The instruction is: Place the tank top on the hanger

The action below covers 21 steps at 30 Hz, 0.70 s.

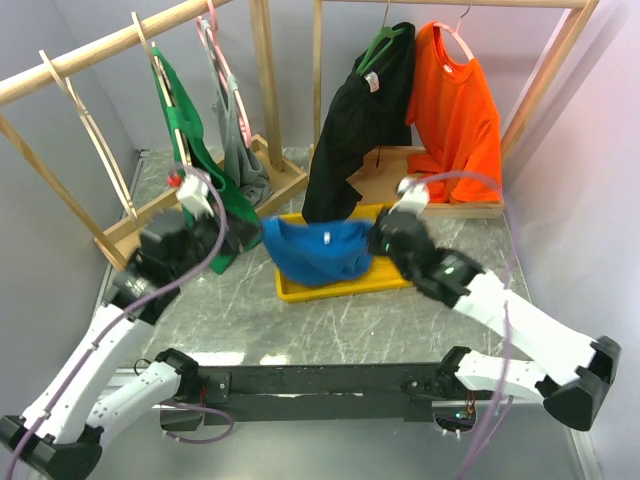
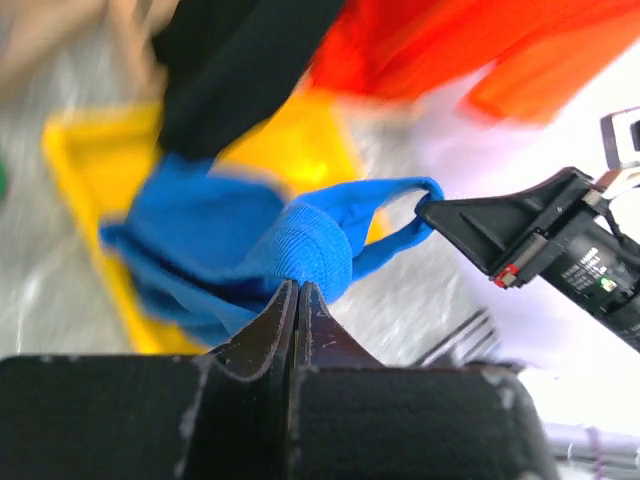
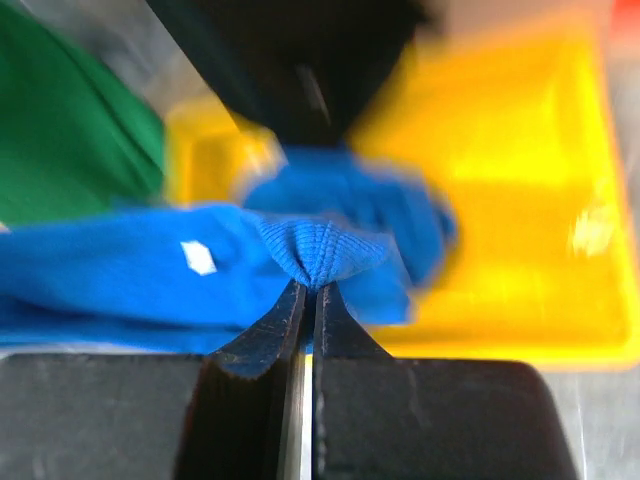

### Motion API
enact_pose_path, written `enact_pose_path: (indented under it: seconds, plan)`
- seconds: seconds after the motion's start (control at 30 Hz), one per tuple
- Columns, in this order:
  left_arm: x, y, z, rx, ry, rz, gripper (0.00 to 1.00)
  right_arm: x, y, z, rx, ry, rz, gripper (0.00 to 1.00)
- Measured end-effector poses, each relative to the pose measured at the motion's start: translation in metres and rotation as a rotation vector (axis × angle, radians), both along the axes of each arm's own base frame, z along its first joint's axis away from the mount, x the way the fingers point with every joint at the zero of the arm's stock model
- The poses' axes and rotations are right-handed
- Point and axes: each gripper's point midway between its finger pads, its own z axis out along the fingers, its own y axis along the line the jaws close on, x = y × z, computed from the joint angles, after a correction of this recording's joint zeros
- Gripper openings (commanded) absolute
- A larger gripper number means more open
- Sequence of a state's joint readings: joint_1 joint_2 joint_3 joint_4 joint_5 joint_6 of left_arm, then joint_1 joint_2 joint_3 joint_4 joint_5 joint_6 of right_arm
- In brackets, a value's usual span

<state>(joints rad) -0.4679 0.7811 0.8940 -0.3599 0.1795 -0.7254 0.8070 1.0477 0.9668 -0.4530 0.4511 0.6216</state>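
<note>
- One blue tank top (image 1: pixel 320 250) hangs stretched between two claws, over one yellow tray (image 1: pixel 300 292) (its small white label (image 1: pixel 326 238) faces up).
- Left claw (image 2: pixel 297 297): fingers pinched tight on a bunched fold of the blue cloth.
- Right claw (image 3: pixel 312 297): fingers pinched tight on a ribbed edge of the same cloth.
- One bare pale wooden hanger (image 1: pixel 95 140) hangs on the left rack (image 1: pixel 100 50), well apart from the tank top.
- Four other garments hang up: a green top (image 1: pixel 205 170) and a grey top (image 1: pixel 245 150) on the left rack, a black shirt (image 1: pixel 350 130) and an orange shirt (image 1: pixel 460 110) on the right rack (image 1: pixel 557 65).
</note>
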Motion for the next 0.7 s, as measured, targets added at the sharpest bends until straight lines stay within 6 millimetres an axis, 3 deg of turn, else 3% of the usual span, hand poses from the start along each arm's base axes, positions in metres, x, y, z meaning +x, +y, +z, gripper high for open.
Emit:
enact_pose_path:
  seconds: [0.2, 0.33, 0.4, 0.53, 0.63, 0.7]
  plan:
    - [0.018, -0.006, 0.149, -0.093, -0.319, -0.002, 0.01, 0.022, -0.021, 0.184, 0.077, -0.339, -0.093, 0.00]
    - [0.014, -0.003, 0.237, -0.164, -0.508, 0.007, 0.01, 0.014, -0.044, 0.280, 0.134, -0.510, -0.144, 0.00]
    - [0.007, 0.001, 0.270, -0.197, -0.581, 0.010, 0.01, 0.005, -0.057, 0.320, 0.165, -0.583, -0.158, 0.00]
    - [-0.011, 0.011, 0.321, -0.250, -0.697, 0.022, 0.01, -0.014, -0.078, 0.377, 0.229, -0.699, -0.167, 0.00]
    - [-0.024, 0.019, 0.350, -0.277, -0.763, 0.033, 0.01, -0.023, -0.084, 0.401, 0.265, -0.747, -0.158, 0.00]
    - [-0.029, 0.023, 0.360, -0.286, -0.787, 0.042, 0.01, -0.025, -0.082, 0.407, 0.278, -0.761, -0.137, 0.00]
